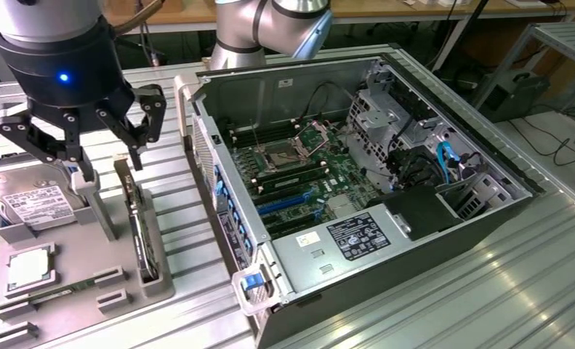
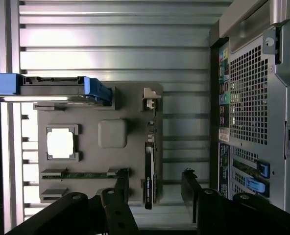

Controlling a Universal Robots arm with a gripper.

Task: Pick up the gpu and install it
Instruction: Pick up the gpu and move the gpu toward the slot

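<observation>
Both jaws wide, the empty pincer (image 1: 110, 169) hangs over the gpu (image 2: 149, 171).

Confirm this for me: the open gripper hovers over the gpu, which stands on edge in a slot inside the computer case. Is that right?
Not quite. The gpu stands on edge in the grey holder beside the computer case, not in a slot inside it; the exterior view shows this. The open gripper does hover over it.

The gpu (image 1: 142, 240) is a thin black card with a pale end bracket. It stands edge-on in the grey holder (image 1: 83, 247).
</observation>
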